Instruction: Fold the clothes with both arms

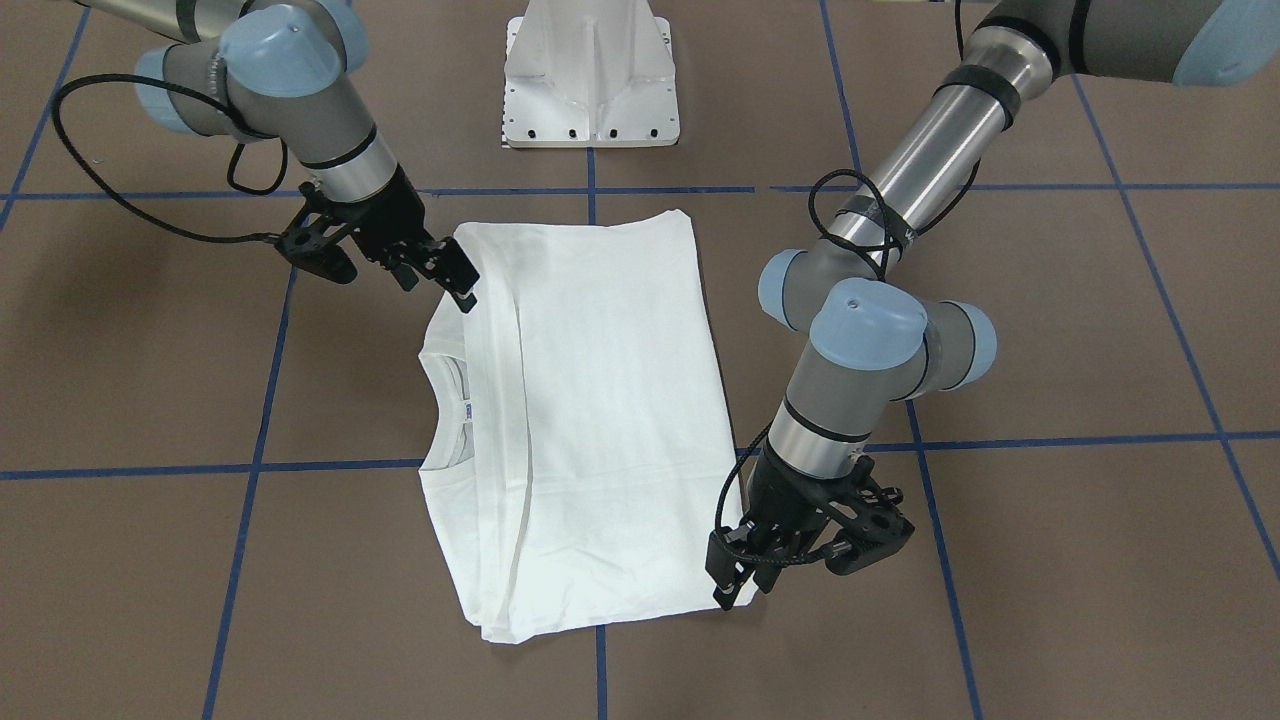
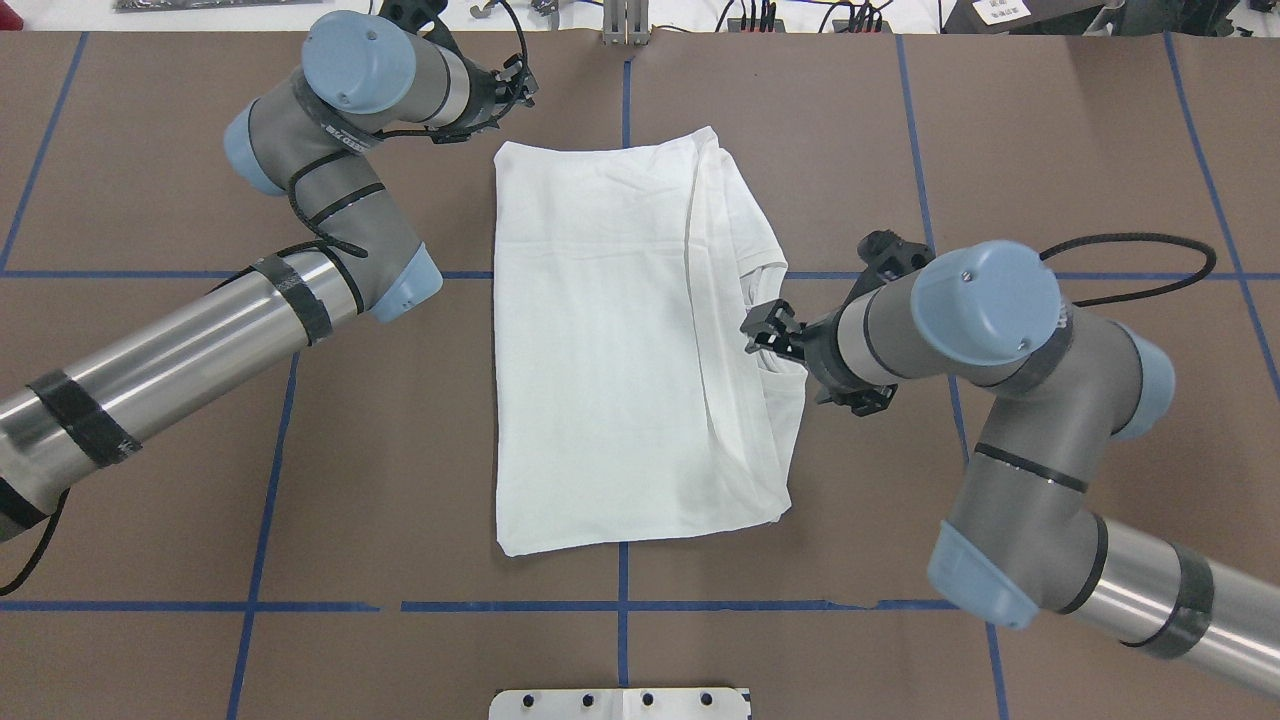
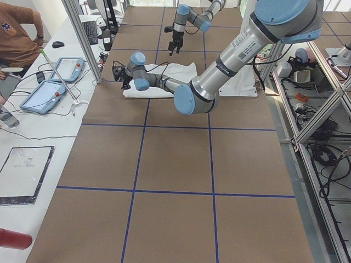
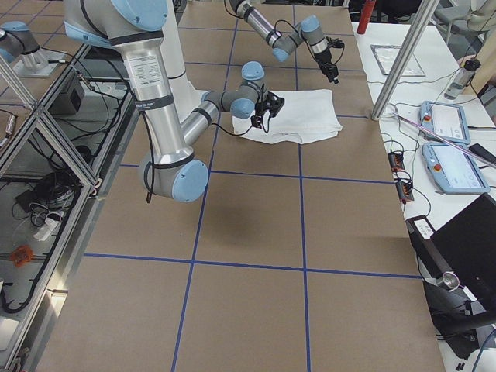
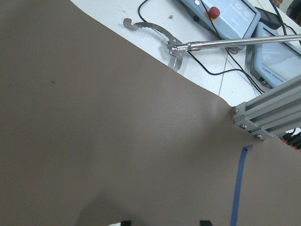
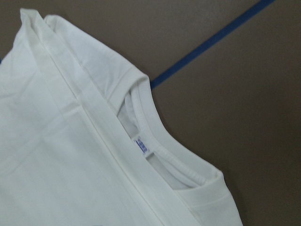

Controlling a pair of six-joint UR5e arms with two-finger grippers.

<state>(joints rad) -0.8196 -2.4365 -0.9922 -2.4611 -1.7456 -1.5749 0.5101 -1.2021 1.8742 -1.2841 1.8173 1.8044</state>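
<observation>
The white T-shirt (image 2: pixel 620 340) lies flat in the middle of the brown table (image 2: pixel 400 450), folded lengthwise into a long rectangle, with its collar (image 2: pixel 770 290) on the robot's right side.

The overhead view shows the right gripper (image 2: pixel 757 332) over the collar edge, with its 2 fingers wide apart and no cloth between them. The right wrist camera shows none of those fingers. What it does show is the ribbed collar up close, the small neck label (image 6: pixel 142 146) inside it, the folded edge running diagonally, and a blue tape line (image 6: pixel 207 47) on the table beyond.

Over to the left gripper (image 1: pixel 733 588). The front-facing view has it right over the shirt's corner on the operators' side. From overhead it sits just past that corner, off the cloth. Its wrist camera agrees: only bare table below, and 2 fingertips (image 5: pixel 124 222) just showing at the bottom edge, set well apart with nothing held between them. That view also picks up a metal grabber tool (image 5: pixel 178 47) and a control tablet (image 5: pixel 230 16) on the white bench past the table edge.

The front view shows much of the white pedestal base (image 1: pixel 592 80); from overhead only its edge shows. No printed text can be seen on the shirt in any view, apart from the blue print on its neck label. The exterior left view adds a seated person (image 3: pixel 19 33) at the bench.
</observation>
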